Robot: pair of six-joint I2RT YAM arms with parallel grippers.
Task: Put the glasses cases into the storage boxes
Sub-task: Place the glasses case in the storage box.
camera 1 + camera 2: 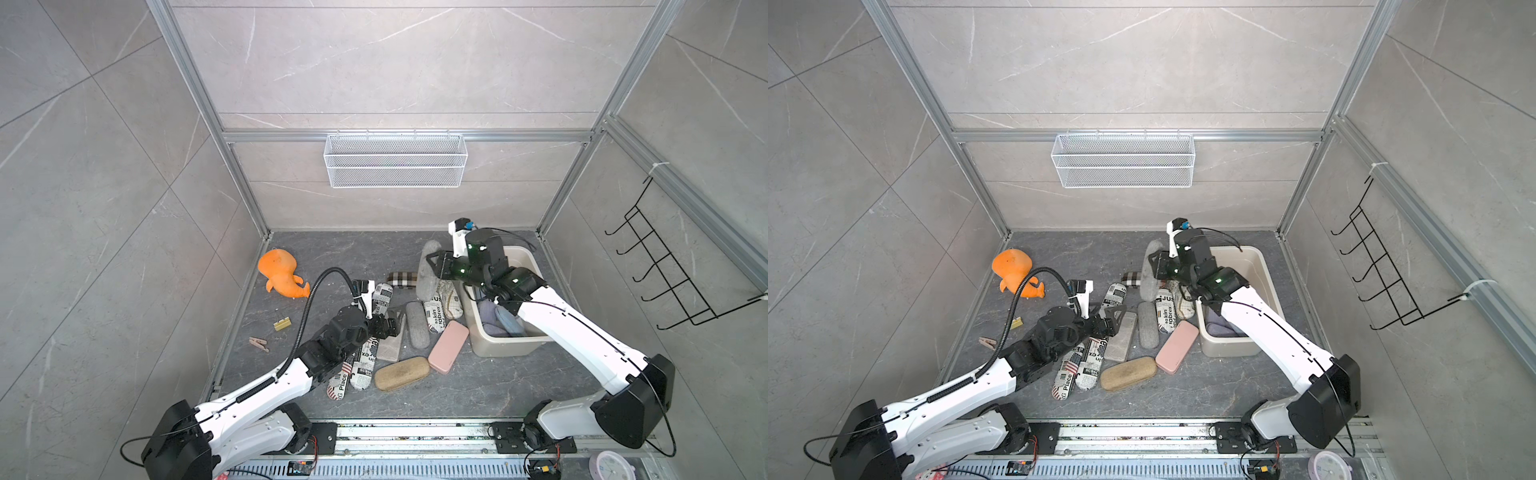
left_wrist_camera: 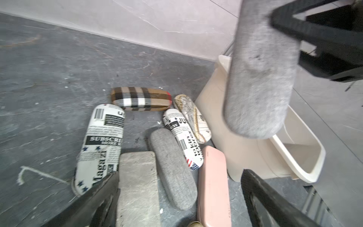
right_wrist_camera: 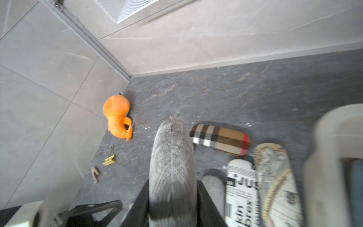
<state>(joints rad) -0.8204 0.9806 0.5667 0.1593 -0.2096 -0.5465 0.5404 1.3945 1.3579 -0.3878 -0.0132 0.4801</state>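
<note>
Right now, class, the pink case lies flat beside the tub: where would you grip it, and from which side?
Grip the pink case across its narrow width near the middle, coming down from above. It lies flat, long and thin, so its two long edges offer opposing faces; the tub and a newspaper-print case crowd its far end, likely blocking a sideways approach.

Grey fabric case [image 3: 172,167], tan plaid case [image 2: 140,99], black-and-white newspaper-print case [image 2: 102,141], pink case [image 1: 449,347], cream tub [image 1: 505,345], orange plush toy [image 1: 280,274]
</note>
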